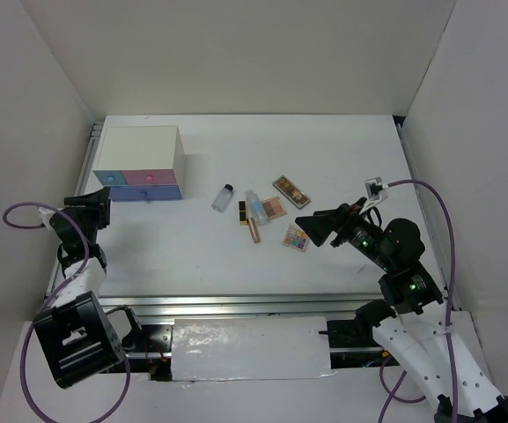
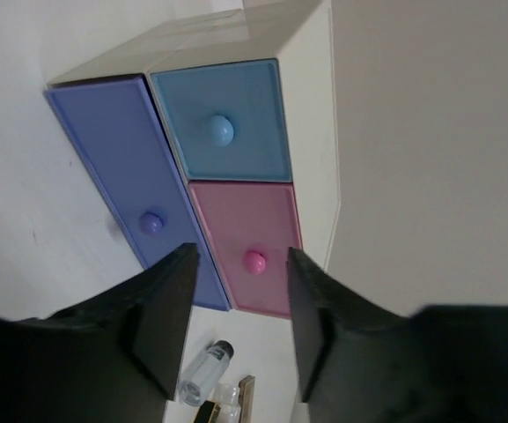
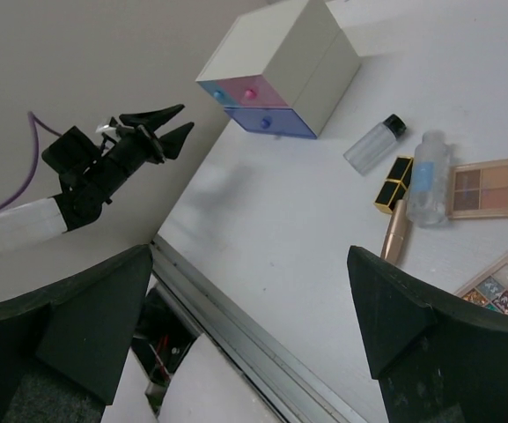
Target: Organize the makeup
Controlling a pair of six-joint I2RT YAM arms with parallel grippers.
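**Near edge of the desk (image 1: pixel 192 256).** The right arm (image 1: pixel 386 242) hovers just right of the multicoloured palette (image 1: pixel 296 238), its jaws spread wide and empty. The left arm (image 1: pixel 70 231), at the left edge, has its jaws parted and empty, aimed at the drawer fronts.

**Mid-desk, lying loose.** Here are the slim stick (image 1: pixel 254 231), clear tube (image 1: pixel 255 208), pinkish-tan palette (image 1: pixel 274 209), small bottle (image 1: pixel 223 197) and brown palette (image 1: pixel 290 191) (a black-and-gold case (image 1: pixel 242 214) lies beside the tube).

**Far-left corner.** The white drawer box (image 1: pixel 139 163) stands with all three drawers shut.

**Judged progress.** Nothing is yet sorted; every item remains to be gathered or stowed.
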